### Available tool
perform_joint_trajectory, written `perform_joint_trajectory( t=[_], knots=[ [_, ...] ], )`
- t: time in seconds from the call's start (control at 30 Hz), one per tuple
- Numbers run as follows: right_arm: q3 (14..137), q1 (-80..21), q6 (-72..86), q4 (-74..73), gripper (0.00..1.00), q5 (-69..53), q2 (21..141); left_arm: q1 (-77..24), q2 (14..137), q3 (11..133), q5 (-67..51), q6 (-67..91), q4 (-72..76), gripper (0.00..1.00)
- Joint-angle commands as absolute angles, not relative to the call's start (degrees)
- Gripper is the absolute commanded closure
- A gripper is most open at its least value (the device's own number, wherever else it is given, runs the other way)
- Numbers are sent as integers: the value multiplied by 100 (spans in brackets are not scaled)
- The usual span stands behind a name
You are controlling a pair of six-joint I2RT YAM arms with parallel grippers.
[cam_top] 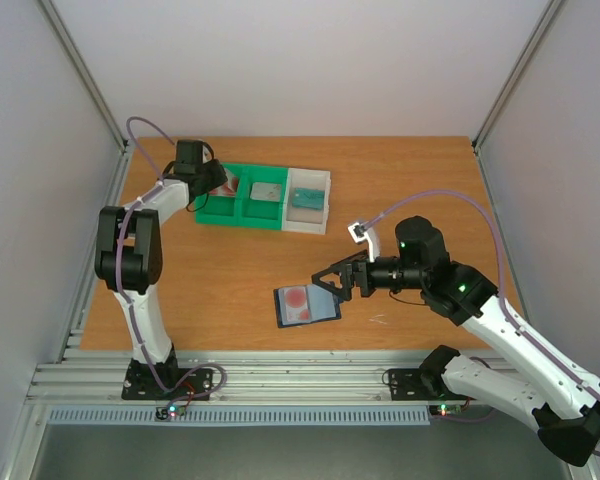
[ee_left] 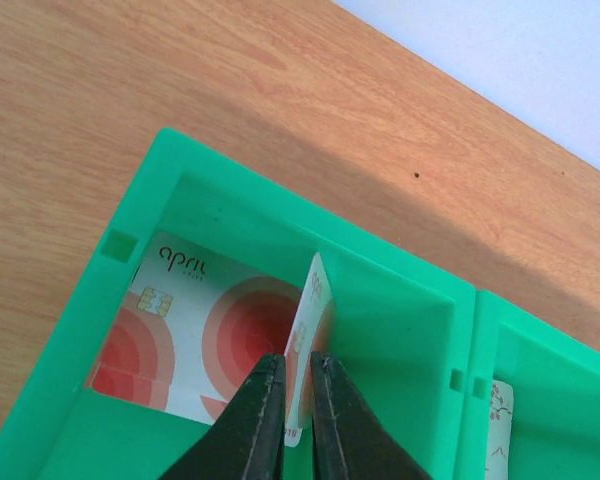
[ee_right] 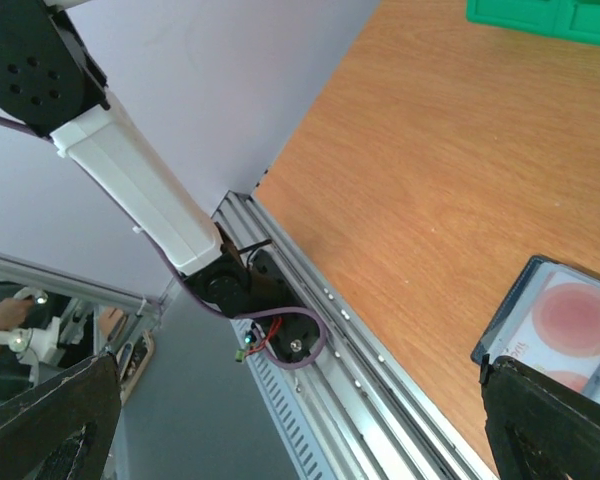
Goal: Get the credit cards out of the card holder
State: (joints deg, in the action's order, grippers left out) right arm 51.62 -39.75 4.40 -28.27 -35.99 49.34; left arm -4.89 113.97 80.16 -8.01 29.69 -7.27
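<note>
My left gripper (ee_left: 295, 358) hangs over the left compartment of the green tray (ee_left: 400, 300). Its jaws are nearly together, pinching a credit card (ee_left: 315, 300) that stands on edge. Another credit card (ee_left: 200, 330) with red rings lies flat on the compartment floor. From the top view, the left gripper (cam_top: 215, 185) is at the tray's left end. The card holder (cam_top: 306, 305) lies flat near the table's front, showing a card with a red blotch (cam_top: 298, 297). My right gripper (cam_top: 330, 280) stands wide open just right of it, holding nothing. The card holder (ee_right: 560, 320) sits beside the right finger (ee_right: 555, 420).
The tray (cam_top: 235, 215) continues right into a white compartment (cam_top: 310, 200); the middle one holds a grey item (cam_top: 268, 190). Another card edge (ee_left: 498, 420) shows in the neighbouring compartment. An aluminium rail (cam_top: 280, 375) runs along the near edge, with the left arm's base (ee_right: 250, 290) on it.
</note>
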Motion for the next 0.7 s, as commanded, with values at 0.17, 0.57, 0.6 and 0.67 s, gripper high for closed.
perform_joint_trajectory(
  t=[0.17, 0.57, 0.6, 0.67],
  knots=[
    [5332, -3959, 487, -3138, 1, -3282, 4805, -483, 11530, 8418, -594, 2796, -992, 87],
    [5283, -3961, 647, -3165, 1, -3243, 4790, -483, 11169, 8425, -995, 2643, -1127, 87],
    [5278, -3962, 662, -3161, 2, -3248, 4790, -483, 11179, 8447, -1132, 2634, -1114, 88],
    [5258, -3962, 695, -3145, 2, -3252, 4790, -492, 11217, 8436, -1287, 2641, -1087, 90]
  ],
)
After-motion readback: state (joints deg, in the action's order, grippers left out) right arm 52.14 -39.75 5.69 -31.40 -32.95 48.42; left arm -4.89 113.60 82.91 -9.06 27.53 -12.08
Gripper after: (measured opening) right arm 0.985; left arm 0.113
